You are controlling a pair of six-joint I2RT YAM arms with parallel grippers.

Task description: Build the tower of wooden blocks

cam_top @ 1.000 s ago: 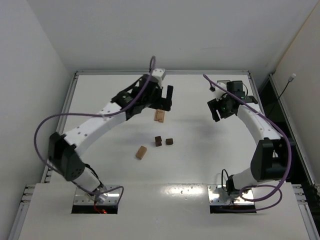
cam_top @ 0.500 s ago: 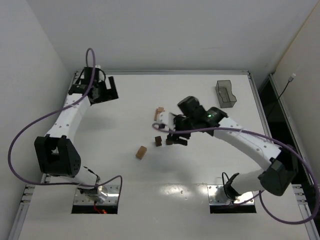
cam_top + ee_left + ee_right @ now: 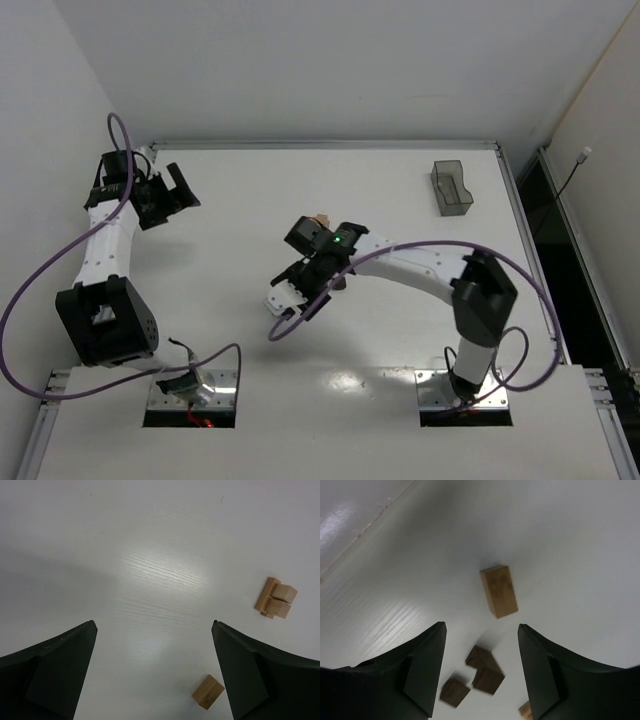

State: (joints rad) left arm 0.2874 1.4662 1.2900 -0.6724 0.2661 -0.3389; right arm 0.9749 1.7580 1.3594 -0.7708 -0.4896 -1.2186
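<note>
Wood block tower (image 3: 276, 598) only begun: few tan pieces grouped near centre of table (image 3: 400, 180). Loose tan block (image 3: 499, 591) and dark cubes (image 3: 480, 657) lie apart, unstacked.

Left gripper (image 3: 154, 625) at far-left corner, judged clearing room. Jaws fully spread, empty.

Right gripper (image 3: 481, 626) above loose tan block, judged lining up pick. Jaws part spread, touching nothing.

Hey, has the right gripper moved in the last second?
Yes. The right gripper swung left and toward the arm bases, leaving the dark tray at the far right for the table's middle.
</note>
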